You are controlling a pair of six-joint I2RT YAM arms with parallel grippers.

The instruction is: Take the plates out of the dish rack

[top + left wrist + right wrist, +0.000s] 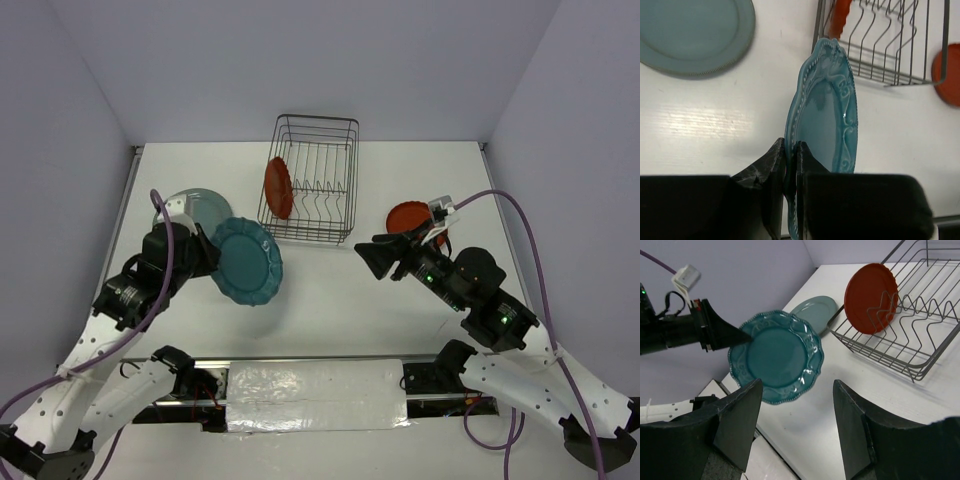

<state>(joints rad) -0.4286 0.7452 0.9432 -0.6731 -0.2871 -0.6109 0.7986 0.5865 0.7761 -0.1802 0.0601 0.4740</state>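
My left gripper (213, 249) is shut on the rim of the teal-blue scalloped plate (247, 262) and holds it tilted above the table, left of the dish rack (312, 178). In the left wrist view the fingers (776, 160) clamp the plate's edge (827, 115). One orange-red plate (278, 187) stands upright in the rack's left end. The other orange-red plate (410, 218) lies on the table right of the rack. The pale grey-teal plate (195, 208) lies flat at the left. My right gripper (375, 256) is open and empty, facing the held plate (775, 355).
The rack's wire prongs (910, 310) are otherwise bare. White walls close in the table on three sides. A white taped strip (315, 395) runs along the near edge between the arm bases. Purple cables trail from both arms.
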